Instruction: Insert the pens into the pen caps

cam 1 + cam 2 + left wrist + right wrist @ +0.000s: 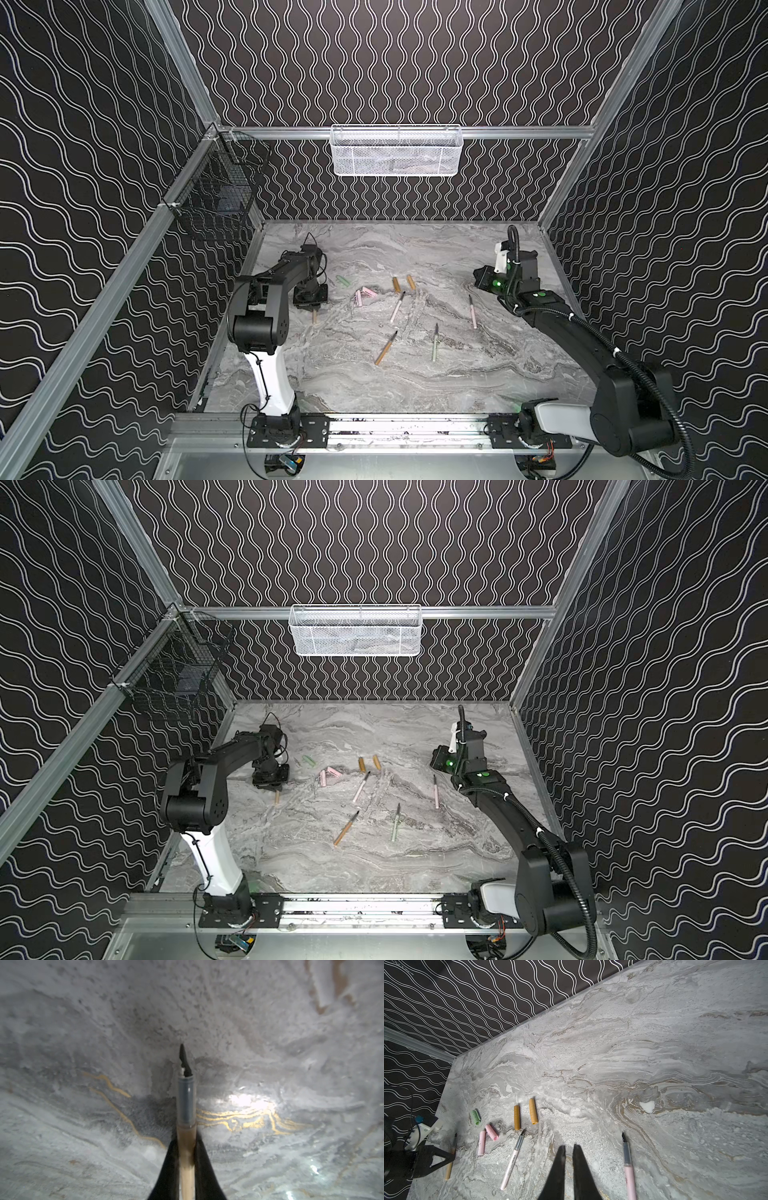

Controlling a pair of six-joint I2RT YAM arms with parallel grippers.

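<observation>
Progress: zero of five capped, as far as I can see.

The left gripper (186, 1145) is clamped on a tan-orange pen (186, 1109). The barrel sits between the jaws and the dark tip points out ahead over the marble tabletop (415, 386). In both top views this is at the left side of the table. I can't tell whether the pen is off the surface yet.

The right gripper (569, 1150) is pinched almost together with nothing in it. It hangs over bare table between the centre pink pen (512, 1159) and the outer pink pen (628, 1167).

Also loose and uncapped, nearer my side of the table:
- second tan-orange pen (385, 348)
- pale green pen (435, 343)

All five caps lie empty in a rough row further back:
- The pale green cap (343, 281) is nearest the left gripper.
- The first pink cap (369, 291) and second pink cap (358, 298) form a V, with their ends meeting or nearly so.
- The first tan-orange cap (396, 284) and second tan-orange cap (411, 282) lie side by side, apart.

My read: we're on the first pick of the first pair. All five insertions are left. The held pen needs one of the tan-orange caps. Both are mid-table and look reachable for the right arm.
</observation>
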